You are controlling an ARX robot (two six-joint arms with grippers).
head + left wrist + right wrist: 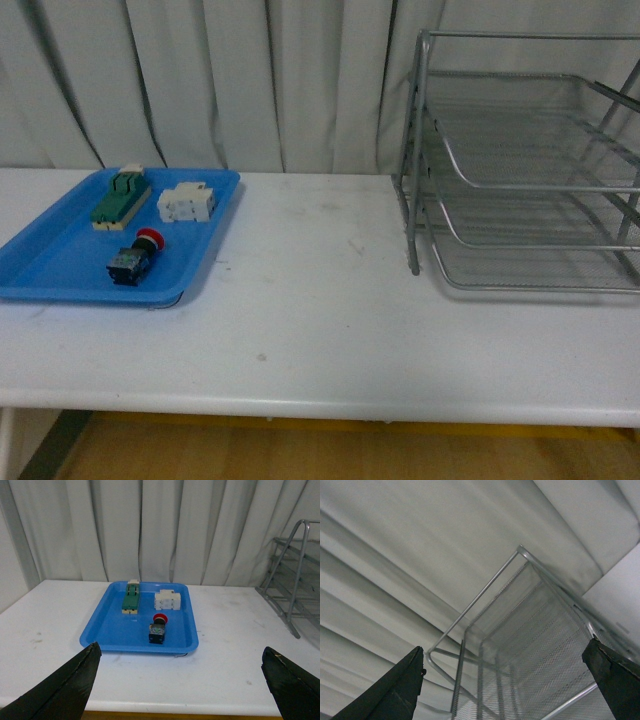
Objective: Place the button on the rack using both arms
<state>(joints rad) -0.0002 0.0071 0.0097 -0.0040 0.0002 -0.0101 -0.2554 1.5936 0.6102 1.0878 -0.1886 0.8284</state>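
Table (330,330) fills the lower front view. The rack (520,170) stands at its upper right and the blue tray (60,270) at middle left. The left gripper (180,650) and right gripper (502,649) are both spread wide and hold nothing. The button (135,257) lies on its side in the tray's near part. It is likely light, rigid, slick plastic, best pinched across the blocky body rather than the round cap.

Right gripper (503,647) jaws wide apart, framing rack (535,640); mesh tiers tilted, curtain (420,540) behind, table (620,600) at edge.
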